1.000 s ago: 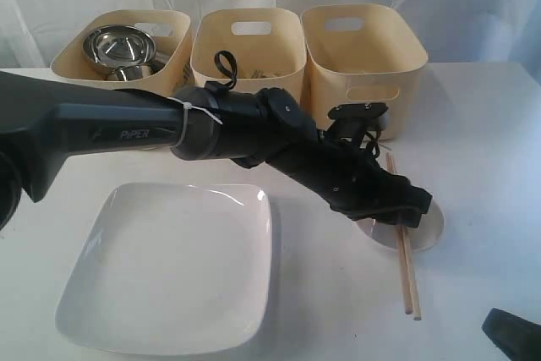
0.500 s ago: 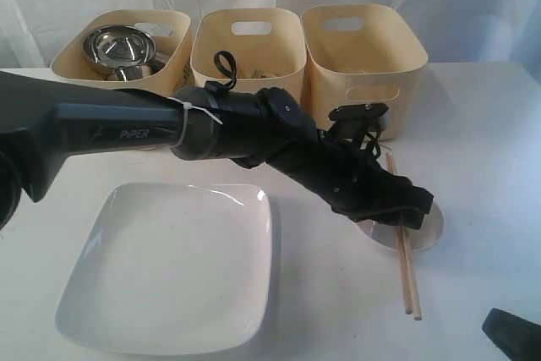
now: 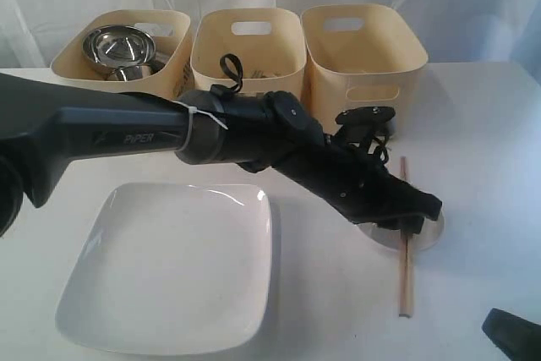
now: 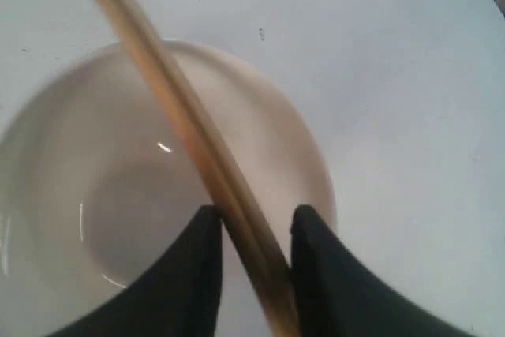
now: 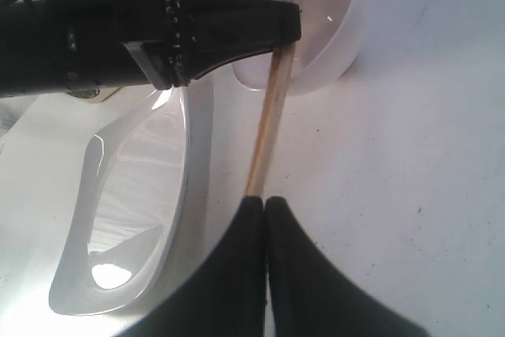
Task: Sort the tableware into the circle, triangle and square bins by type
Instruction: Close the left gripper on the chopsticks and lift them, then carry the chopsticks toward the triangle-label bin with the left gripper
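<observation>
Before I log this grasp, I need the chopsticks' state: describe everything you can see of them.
The wooden chopsticks are pale, slim sticks lying together as a pair, one end on the white table, the middle crossing over the white round dish. The left gripper is closing around them over the dish, a finger on each side.

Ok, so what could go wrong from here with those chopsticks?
The left gripper has the wooden chopsticks between its fingers right over the white round dish, so lifting could nudge or drag the dish. The pair looks set to be pinched at a single spot with a long free end, so one stick could slip out or swing down.
</observation>
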